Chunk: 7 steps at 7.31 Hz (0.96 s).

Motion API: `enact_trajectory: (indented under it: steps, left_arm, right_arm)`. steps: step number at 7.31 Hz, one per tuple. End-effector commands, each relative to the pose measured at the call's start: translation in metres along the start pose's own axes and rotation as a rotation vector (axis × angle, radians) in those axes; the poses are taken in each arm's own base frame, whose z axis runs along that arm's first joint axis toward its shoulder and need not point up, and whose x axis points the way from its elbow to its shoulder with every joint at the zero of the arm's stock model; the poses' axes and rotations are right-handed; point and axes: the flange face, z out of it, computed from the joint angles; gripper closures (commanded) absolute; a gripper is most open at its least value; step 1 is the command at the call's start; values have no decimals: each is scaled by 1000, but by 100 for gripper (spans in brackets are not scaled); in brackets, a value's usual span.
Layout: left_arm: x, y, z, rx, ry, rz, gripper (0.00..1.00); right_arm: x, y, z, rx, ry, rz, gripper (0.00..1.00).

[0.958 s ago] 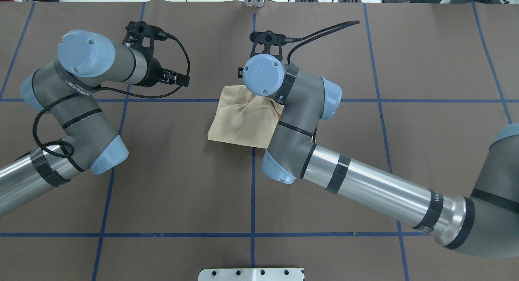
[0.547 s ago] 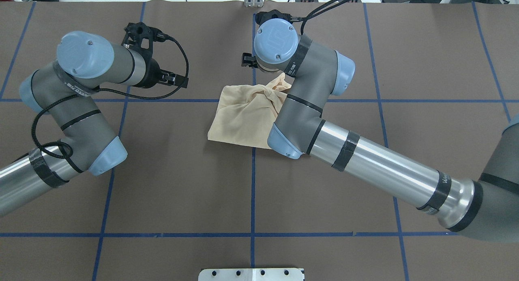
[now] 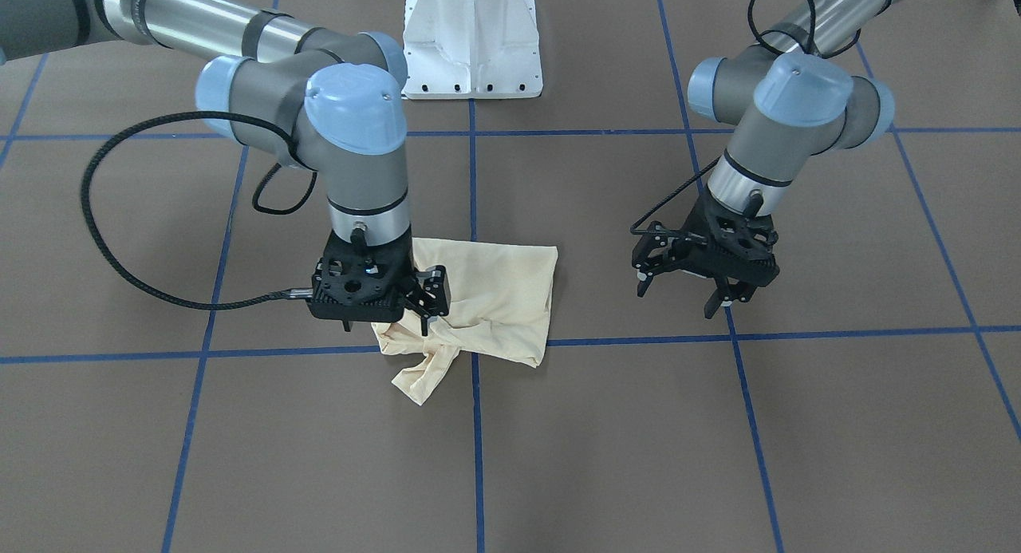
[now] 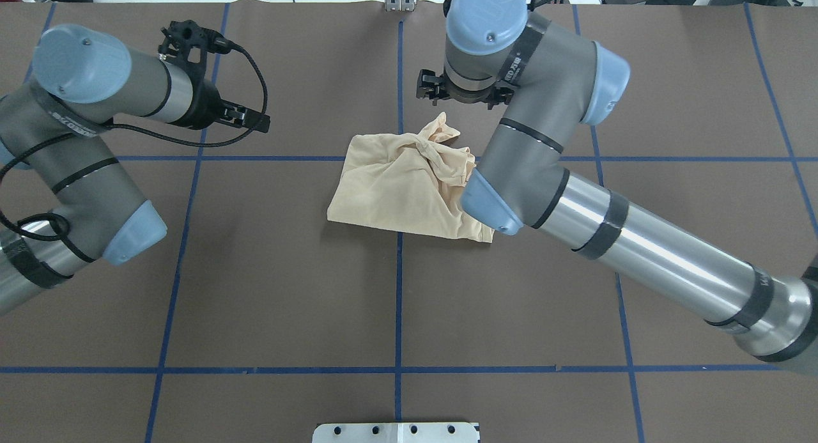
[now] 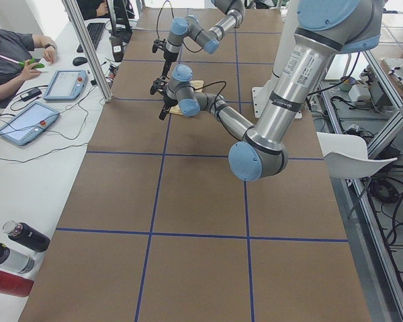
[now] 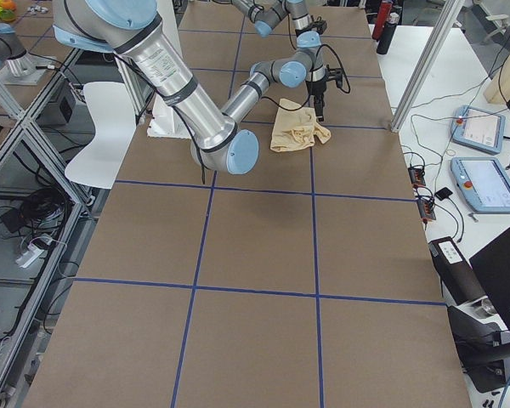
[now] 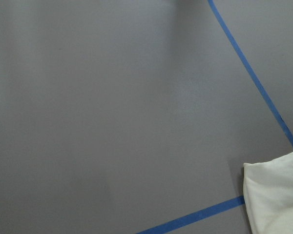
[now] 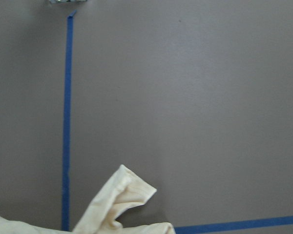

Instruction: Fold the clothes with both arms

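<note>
The pale cream-yellow shirt (image 3: 498, 294) lies bunched and roughly folded on the brown table near the centre, with a crumpled end sticking out toward the far side (image 4: 441, 133). No print shows. My right gripper (image 3: 385, 325) hangs open and empty just above that crumpled end, and its wrist view shows only the shirt's tip (image 8: 118, 202). My left gripper (image 3: 676, 296) is open and empty over bare table, well to the side of the shirt. The shirt's corner shows in the left wrist view (image 7: 278, 195).
The white pedestal base (image 3: 471, 42) stands at the table's robot side. Blue tape lines (image 4: 398, 302) cross the brown cover. A side bench holds tablets (image 5: 27, 121) and bottles (image 5: 13, 258), with an operator (image 5: 13, 54) seated there.
My right gripper has lifted off the shirt and moved toward the far edge, leaving the crumpled end pulled out on the table. My left arm has shifted only slightly to the left.
</note>
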Motion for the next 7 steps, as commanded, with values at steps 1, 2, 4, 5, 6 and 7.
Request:
enact_trajectory:
  steps: [1, 2, 4, 5, 6, 7]
  left_arm:
    - [-63, -5, -66, -32, -111, 120, 0]
    - [-106, -2, -99, -38, -172, 178, 0]
    - [-237, 20, -168, -81, -183, 173, 0]
    - [-276, 33, -187, -84, -197, 101, 0]
    - [-319, 65, -200, -104, -240, 28, 0]
    - [-340, 82, -213, -110, -256, 16, 0]
  right_arm:
    - [114, -12, -26, -45, 7, -88, 0]
    - [169, -12, -34, -63, 9, -136, 0]
    - [302, -12, -50, -124, 12, -176, 0]
    - [377, -4, -49, -174, 16, -196, 0]
    - [456, 1, -58, -207, 4, -240, 0]
    - [544, 19, -67, -225, 29, -290, 0]
